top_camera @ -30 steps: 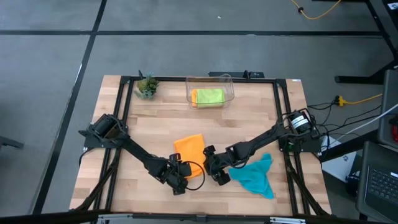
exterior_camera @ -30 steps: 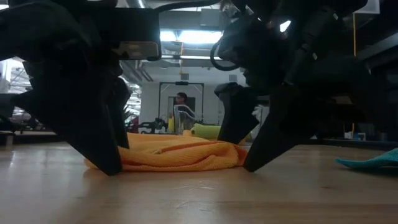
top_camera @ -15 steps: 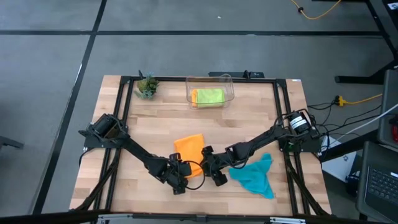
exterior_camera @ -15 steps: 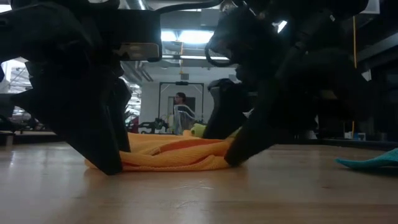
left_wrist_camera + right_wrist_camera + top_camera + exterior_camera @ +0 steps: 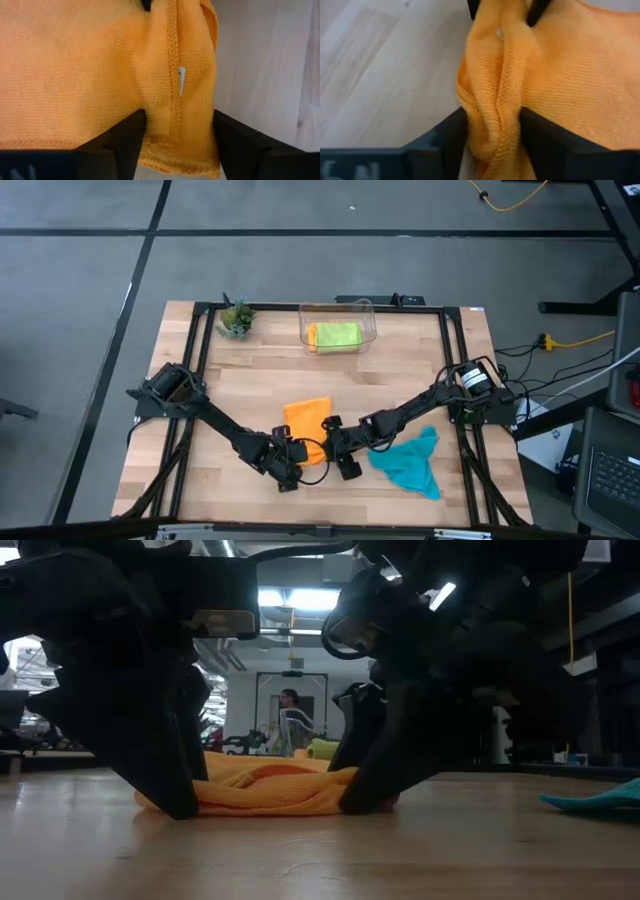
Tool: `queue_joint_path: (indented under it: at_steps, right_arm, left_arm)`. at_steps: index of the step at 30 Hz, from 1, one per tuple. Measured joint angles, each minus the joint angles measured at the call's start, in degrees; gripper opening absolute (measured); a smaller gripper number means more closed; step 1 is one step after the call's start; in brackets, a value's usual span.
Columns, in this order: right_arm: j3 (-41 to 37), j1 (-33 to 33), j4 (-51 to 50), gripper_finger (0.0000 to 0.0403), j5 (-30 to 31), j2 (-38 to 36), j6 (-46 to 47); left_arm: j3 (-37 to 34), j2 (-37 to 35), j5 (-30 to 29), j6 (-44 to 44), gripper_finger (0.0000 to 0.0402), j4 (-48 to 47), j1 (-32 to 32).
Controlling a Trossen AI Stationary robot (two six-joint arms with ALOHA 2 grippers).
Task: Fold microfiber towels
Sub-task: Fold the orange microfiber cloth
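An orange towel [image 5: 306, 423] lies on the table's near middle, and both grippers stand down at its near edge, facing each other. My left gripper [image 5: 180, 142] is open at the near left corner, with the hemmed edge and its white tag [image 5: 181, 80] between the fingers. My right gripper [image 5: 494, 137] is closing on a gathered ridge at the near right end. A teal towel [image 5: 410, 462] lies crumpled on the table to the right. A lime green towel [image 5: 336, 334] rests inside the clear bin. My left gripper comes slanting down from the table's left. One fingertip [image 5: 122, 137] stands on the towel, the other [image 5: 235, 142] at its outer hem [image 5: 200, 150]. The cloth there lies on the table. My right gripper is closing on a bunched ridge of the orange towel [image 5: 492, 107] between its two fingers, slanting down from the table's right. The ridge holds several layers and stands up between the fingers, while the rest of the towel lies on the table.
The clear plastic bin [image 5: 338, 313] stands at the far middle, and a small potted plant [image 5: 236, 317] at the far left. A black frame rail [image 5: 320, 305] runs around the table. In the low view a person [image 5: 291, 720] stands far off in the room behind.
My right gripper has sunk and gone toward the table's left, toward my left gripper. Its fingers are closing on the towel's near right end and have pushed that end up into a ridge. The towel's left end has stayed in place.
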Motion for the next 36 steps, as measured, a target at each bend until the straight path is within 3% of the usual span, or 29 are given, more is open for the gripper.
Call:
queue_joint_path:
  at_steps: [12,17,25,36]
  right_arm:
    - [-0.2,-0.1,0.3,0.0018,1.4,0.0,2.5]
    - [-0.2,-0.1,0.4,0.0016,1.1,0.0,4.4]
    - [-0.3,-0.1,0.2,0.0012,0.1,-1.4,8.4]
    - [-0.5,0.3,-1.9,0.0012,-12.6,-5.8,18.1]
  left_arm:
    - [-0.2,0.0,-0.8,0.1,0.0074,-1.4,-0.4]
    - [-0.2,-0.1,-1.1,0.1,0.0009,-1.9,-0.6]
    - [1.1,-0.4,2.1,0.1,0.0001,-3.3,-0.1]
    - [10.2,0.1,11.0,0.1,0.0000,-5.6,-0.4]
